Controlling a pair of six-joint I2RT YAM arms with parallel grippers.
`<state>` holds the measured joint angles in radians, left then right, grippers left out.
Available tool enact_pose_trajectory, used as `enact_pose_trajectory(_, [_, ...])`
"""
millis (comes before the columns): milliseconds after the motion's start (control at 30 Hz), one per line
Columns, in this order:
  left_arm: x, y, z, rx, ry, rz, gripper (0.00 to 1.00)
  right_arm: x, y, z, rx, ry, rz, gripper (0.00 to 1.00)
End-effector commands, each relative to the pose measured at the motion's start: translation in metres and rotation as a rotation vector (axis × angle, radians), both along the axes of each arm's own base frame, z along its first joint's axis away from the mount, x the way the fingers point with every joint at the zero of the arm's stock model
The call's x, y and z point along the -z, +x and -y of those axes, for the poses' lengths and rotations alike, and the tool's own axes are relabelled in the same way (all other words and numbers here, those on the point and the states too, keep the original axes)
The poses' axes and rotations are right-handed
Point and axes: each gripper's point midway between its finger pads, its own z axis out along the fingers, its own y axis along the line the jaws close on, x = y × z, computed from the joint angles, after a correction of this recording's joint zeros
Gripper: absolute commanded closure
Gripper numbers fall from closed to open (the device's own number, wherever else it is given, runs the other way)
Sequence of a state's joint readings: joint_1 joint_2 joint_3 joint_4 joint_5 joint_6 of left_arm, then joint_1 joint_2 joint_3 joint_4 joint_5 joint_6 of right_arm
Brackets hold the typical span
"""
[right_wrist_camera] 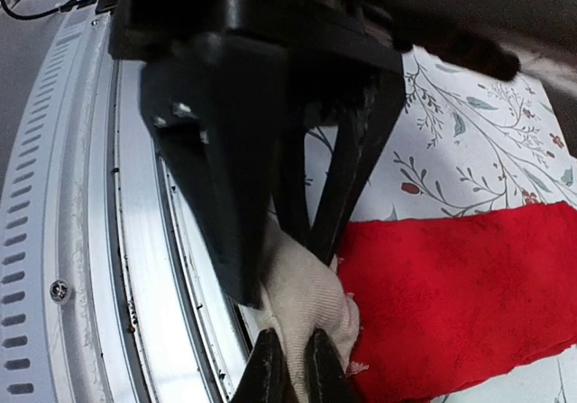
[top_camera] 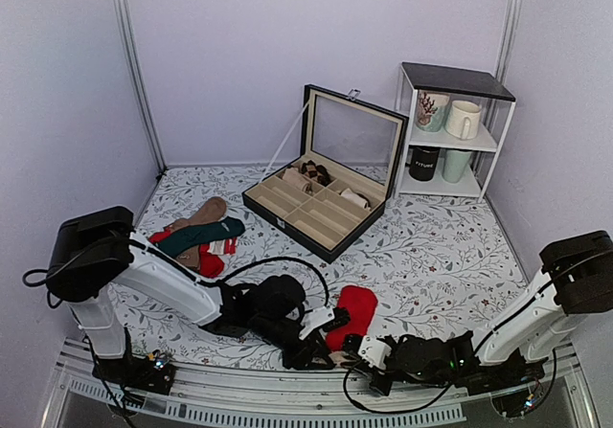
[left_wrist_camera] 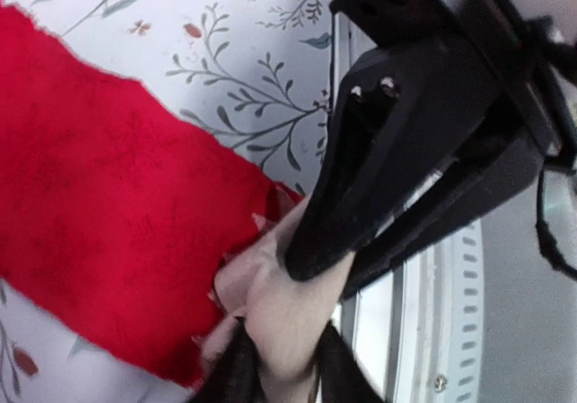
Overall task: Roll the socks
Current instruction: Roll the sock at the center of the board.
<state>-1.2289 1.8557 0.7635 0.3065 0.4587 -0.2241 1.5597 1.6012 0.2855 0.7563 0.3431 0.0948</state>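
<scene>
socks (top_camera: 356, 311): red pair, flat on the counter (top_camera: 431, 246), on the near side of the open box (top_camera: 321, 208), towards the arm bases.

hidden or unclear:
- top view: the end of the pair farthest from the box is covered by both wrists. neither grip can be read there.
- both wrist views cut off the toe end of the pair.
- no pattern can be made out on the beige cuff (left_wrist_camera: 270, 304).

left wrist view: the left fingers (left_wrist_camera: 236, 378) are cut by the bottom edge. one sits on each side of the cuff, which fills the gap and touches both, but they are opening, not clamped on it. the other arm's dark fingers cross the cuff from above.

right wrist view: the right fingers (right_wrist_camera: 269, 371) are almost together, nipping the edge of the cuff. blurred black fingers overhead hide part of it. this view best shows the metal rail (right_wrist_camera: 90, 241) just beside the cuff.

top view only: a loose pile of other socks (top_camera: 196, 236) on the robot's left of the box, and a shelf with mugs (top_camera: 450, 126) on its right.
</scene>
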Motion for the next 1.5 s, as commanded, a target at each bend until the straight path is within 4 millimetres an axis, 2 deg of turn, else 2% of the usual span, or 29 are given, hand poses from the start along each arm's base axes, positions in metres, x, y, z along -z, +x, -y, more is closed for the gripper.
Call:
enact_pose_trajectory(0, [0.025, 0.009, -0.050, -0.079, 0.202, 0.116, 0.62, 0.032, -0.008, 0.030, 0.037, -0.111, -0.130, 1.00])
enact_pose_trajectory(67, [-0.008, 0.022, -0.035, -0.092, 0.099, 0.261, 0.56, 0.034, -0.010, 0.034, 0.037, -0.100, -0.201, 1.00])
enact_pose_trajectory(167, [-0.053, 0.026, -0.016, -0.070, -0.066, 0.445, 0.47, 0.036, -0.010, 0.036, 0.041, -0.078, -0.353, 1.00])
enact_pose_trajectory(233, [-0.072, 0.023, -0.008, -0.044, -0.151, 0.530, 0.46, 0.037, -0.011, 0.037, 0.037, -0.076, -0.451, 1.00])
enact_pose_trajectory(300, [-0.076, 0.015, -0.002, 0.003, -0.191, 0.563, 0.48, 0.039, -0.013, 0.040, 0.044, -0.073, -0.561, 1.00])
enact_pose_trajectory(533, [-0.052, -0.004, 0.010, 0.110, -0.207, 0.559, 0.49, 0.060, -0.029, 0.056, 0.077, -0.112, -0.783, 1.00])
enact_pose_trajectory(833, [-0.026, -0.008, 0.017, 0.141, -0.186, 0.532, 0.51, 0.074, -0.030, 0.050, 0.083, -0.135, -0.863, 1.00])
enact_pose_trajectory(1200, [0.006, -0.018, 0.006, 0.172, -0.098, 0.449, 0.73, 0.075, -0.028, 0.056, 0.097, -0.121, -0.896, 1.00])
enact_pose_trajectory(1333, [0.005, -0.023, 0.003, 0.188, -0.104, 0.429, 0.91, 0.076, -0.028, 0.055, 0.096, -0.125, -0.902, 1.00])
enact_pose_trajectory(1400, [0.005, -0.025, 0.003, 0.195, -0.099, 0.414, 1.00, 0.077, -0.027, 0.054, 0.100, -0.126, -0.901, 0.95])
enact_pose_trajectory(1467, [0.007, -0.025, 0.002, 0.183, -0.073, 0.387, 1.00, 0.073, -0.025, 0.051, 0.098, -0.113, -0.891, 0.88])
